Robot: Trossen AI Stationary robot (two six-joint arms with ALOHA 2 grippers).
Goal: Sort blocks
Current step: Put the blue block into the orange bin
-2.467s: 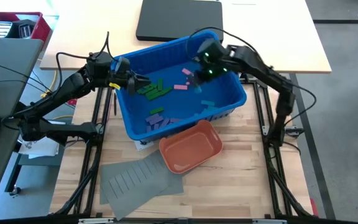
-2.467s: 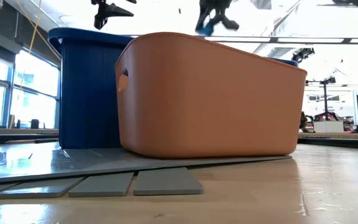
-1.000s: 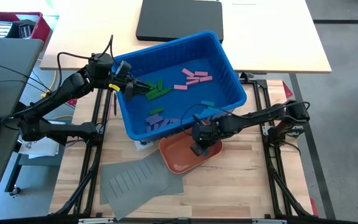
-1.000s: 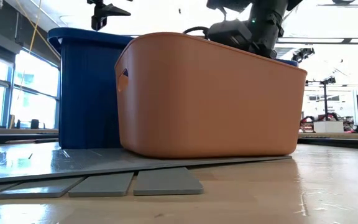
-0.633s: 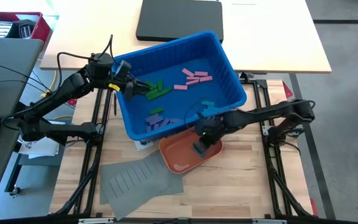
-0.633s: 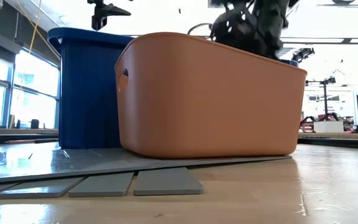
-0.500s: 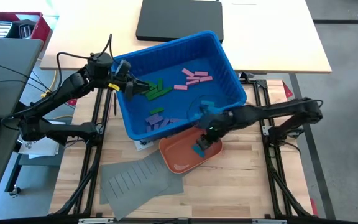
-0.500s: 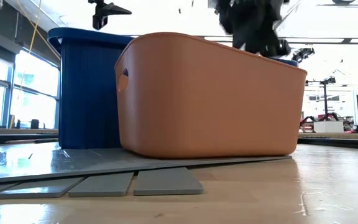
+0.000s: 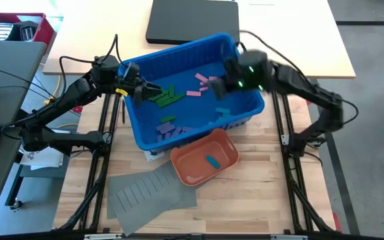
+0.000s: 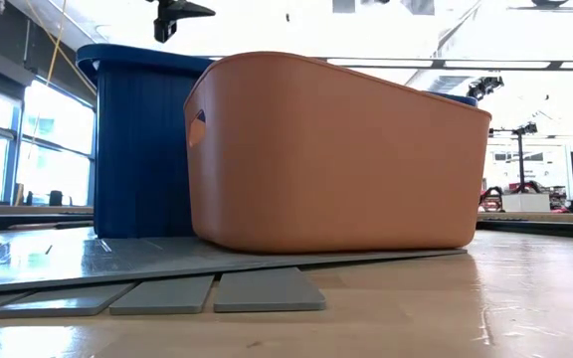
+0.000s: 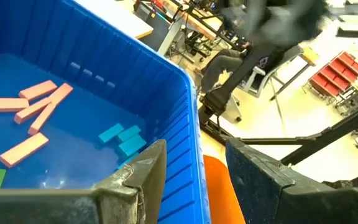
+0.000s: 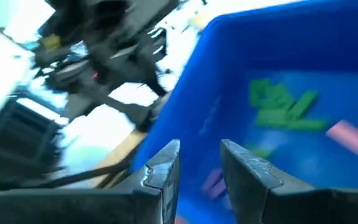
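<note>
Many blocks lie on the floor of a blue bin: green ones, pink ones, purple ones and teal-blue ones. One blue block lies flat on the floor of the orange-red tray, which stands at the bin's near side. My left gripper hovers open over the bin's left part, beside the green blocks, with nothing between its fingers. My right gripper hangs open and empty over the bin's right part, near the pink blocks.
A grey slotted divider sheet lies on the table in front of the tray, partly under it. A black flat case rests on the far desk. A red box stands at the far left.
My right gripper has risen out of the orange-red tray and swung toward the far edge, ending over the blue bin's right part, tipped more level. The blue block it brought stays lying in the tray. My left gripper has kept its place.
</note>
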